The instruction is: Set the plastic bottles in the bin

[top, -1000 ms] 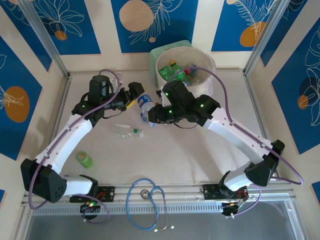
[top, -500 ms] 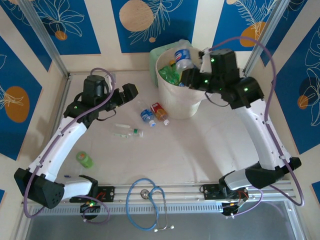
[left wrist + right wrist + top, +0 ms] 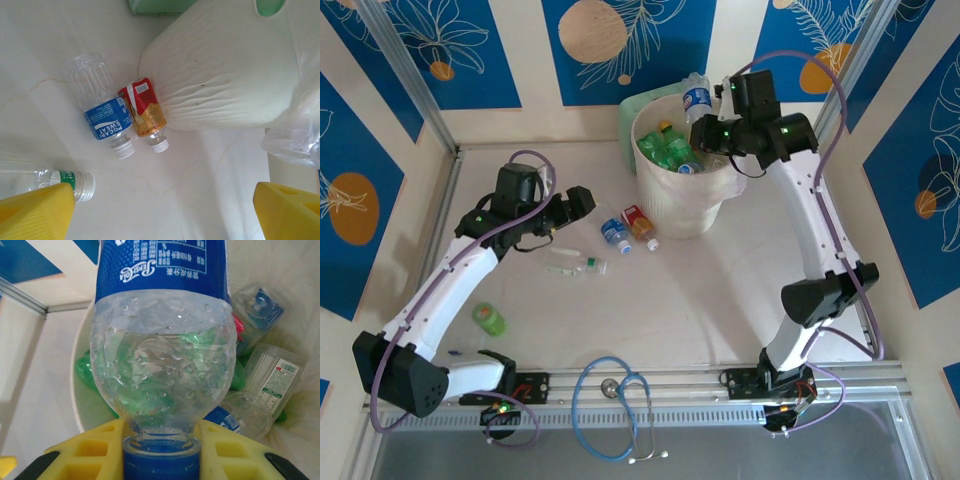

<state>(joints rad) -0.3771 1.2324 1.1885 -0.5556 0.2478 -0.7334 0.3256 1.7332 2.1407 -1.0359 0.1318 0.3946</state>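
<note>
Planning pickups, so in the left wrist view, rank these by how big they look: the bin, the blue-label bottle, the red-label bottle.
1. bin, largest by far, though cropped.
2. blue-label bottle.
3. red-label bottle, noticeably shorter.

Bin (image 3: pixel 685 215) mouth: partly filled with bottles (image 3: pixel 665 152), with free room above them. The right gripper (image 3: pixel 706 118) and its clamped bottle (image 3: pixel 697 97) occupy the far rim.

Bin foot: a red-labelled bottle (image 3: pixel 144 112) lies against the wall, and a blue-labelled bottle (image 3: pixel 102 112) touches its outer side, with no gap between them.

Bare table (image 3: pixel 720 290) is open on the pair's near side. A clear bottle (image 3: pixel 45 180) lies near, to the left.
</note>
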